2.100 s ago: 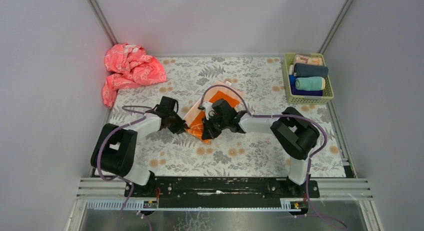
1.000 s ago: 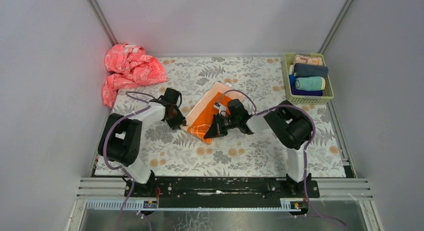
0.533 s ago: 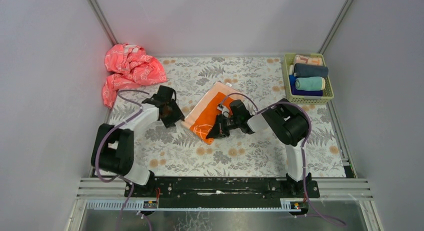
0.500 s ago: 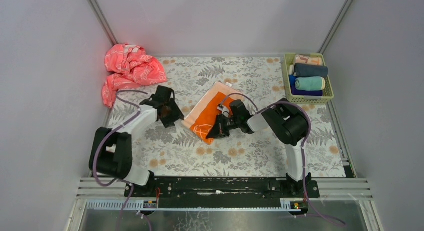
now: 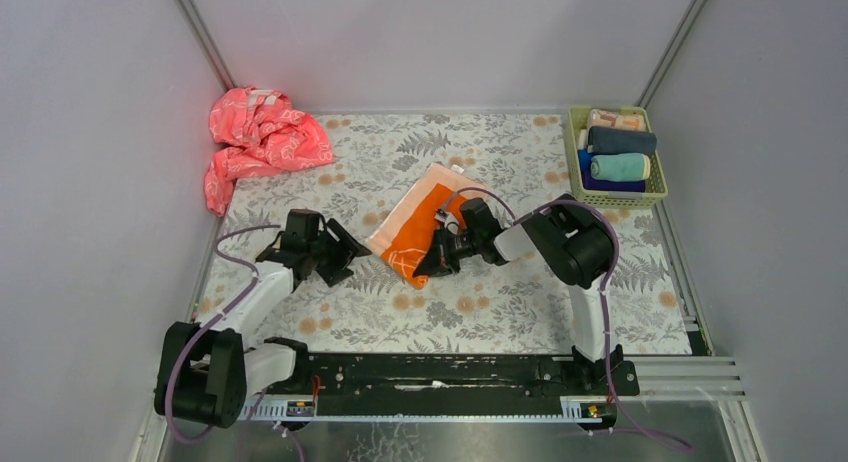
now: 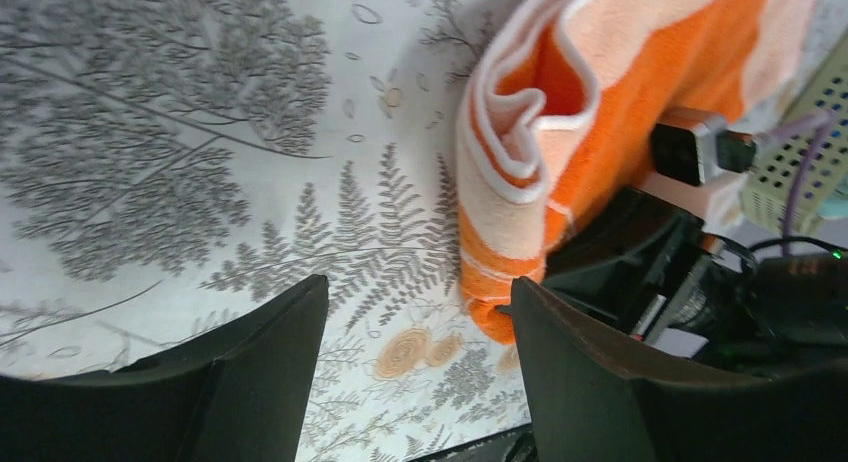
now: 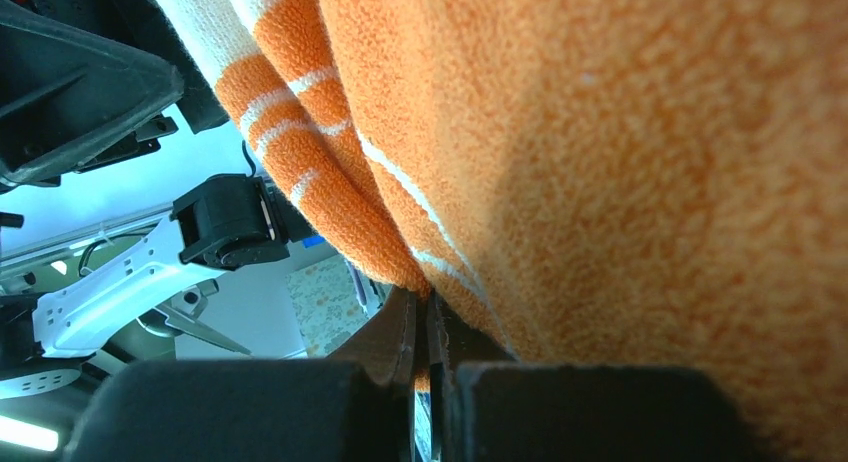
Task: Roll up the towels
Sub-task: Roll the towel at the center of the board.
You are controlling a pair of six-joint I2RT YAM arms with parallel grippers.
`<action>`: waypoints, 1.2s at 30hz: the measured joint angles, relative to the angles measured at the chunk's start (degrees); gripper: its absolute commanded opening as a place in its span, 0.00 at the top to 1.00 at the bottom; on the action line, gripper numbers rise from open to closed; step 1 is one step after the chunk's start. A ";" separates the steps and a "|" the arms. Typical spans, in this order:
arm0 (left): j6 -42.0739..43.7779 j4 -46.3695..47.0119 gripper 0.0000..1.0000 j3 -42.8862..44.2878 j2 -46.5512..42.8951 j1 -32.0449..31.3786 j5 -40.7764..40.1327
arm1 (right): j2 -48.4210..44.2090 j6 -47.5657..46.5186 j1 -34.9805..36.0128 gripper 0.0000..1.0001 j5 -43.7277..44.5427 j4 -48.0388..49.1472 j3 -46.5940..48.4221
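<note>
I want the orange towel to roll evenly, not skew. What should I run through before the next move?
1. Right gripper shut on the orange towel's near corner: ok.
2. Left gripper open and empty: ok.
3. Left gripper at the towel's edge: not ok; it sits apart, to the towel's left.
4. Towel lying flat: not ok; the edge facing the left gripper is puckered.
5. How many layers the right gripper pinches: cannot tell.
6. Basket away from the towel: ok, at the table's far right.

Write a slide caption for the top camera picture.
The right arm clamps its jaws on a corner of the orange towel; the left arm stands beside it, jaws open.
</note>
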 measured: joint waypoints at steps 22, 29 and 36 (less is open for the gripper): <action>-5.51 22.80 0.67 -0.55 16.87 -1.01 7.98 | 0.44 -3.39 -0.20 0.90 -0.94 -8.92 4.26; -5.55 22.25 0.71 2.16 21.00 -1.36 6.36 | -2.05 -9.77 -0.20 0.65 1.97 -17.79 6.69; -5.40 19.69 0.71 3.85 22.27 -1.42 4.46 | -10.91 -22.03 0.17 0.49 12.17 -31.17 9.18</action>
